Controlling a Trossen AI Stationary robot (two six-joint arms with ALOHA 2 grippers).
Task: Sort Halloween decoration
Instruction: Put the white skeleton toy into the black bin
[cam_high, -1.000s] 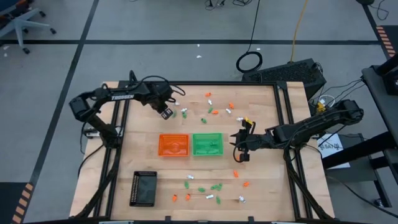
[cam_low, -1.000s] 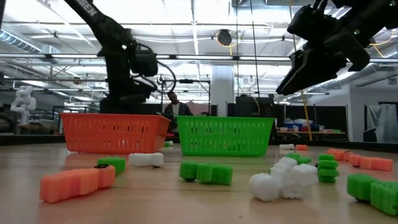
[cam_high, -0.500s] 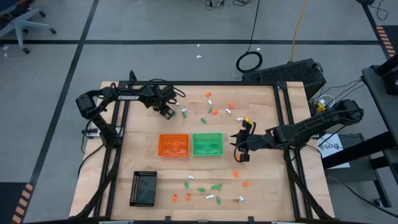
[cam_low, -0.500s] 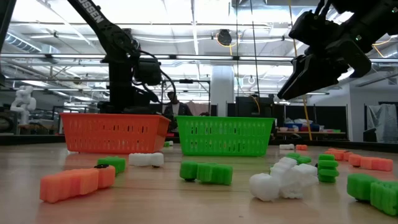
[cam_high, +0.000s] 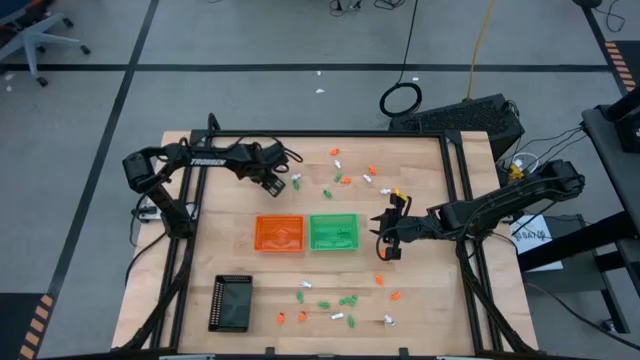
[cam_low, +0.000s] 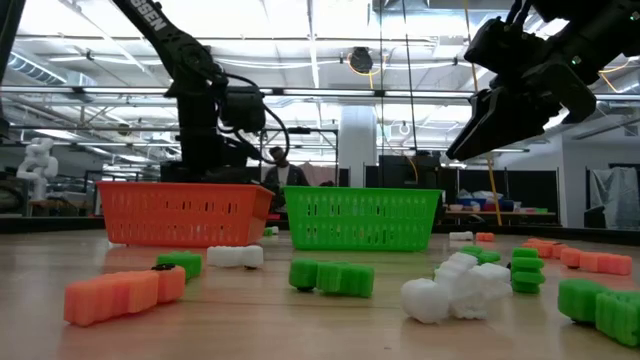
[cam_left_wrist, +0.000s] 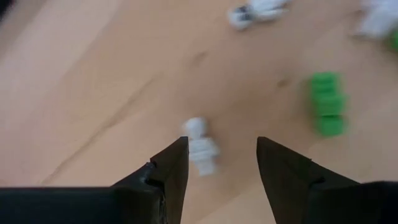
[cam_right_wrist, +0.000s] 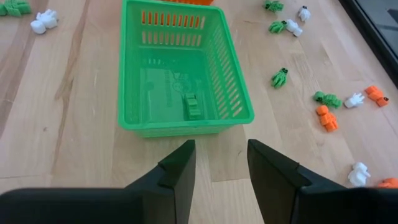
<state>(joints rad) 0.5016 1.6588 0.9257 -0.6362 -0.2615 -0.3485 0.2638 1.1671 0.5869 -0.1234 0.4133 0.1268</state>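
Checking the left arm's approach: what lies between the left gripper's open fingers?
A white trinket lies on the table between the left gripper's fingertips, in the left wrist view.

We record an orange basket and a green basket standing side by side on the wooden surface, orange to the left. In front of them lie scattered trinkets: an orange piece nearest the camera at left, a small green piece just beside a white one, a green pair in the middle, a white lump to its right, and more green and orange pieces at far right. We see one dark arm descending behind the orange basket. The other end effector hangs above the surface at upper right, clear of everything. A person shows in the room beyond.
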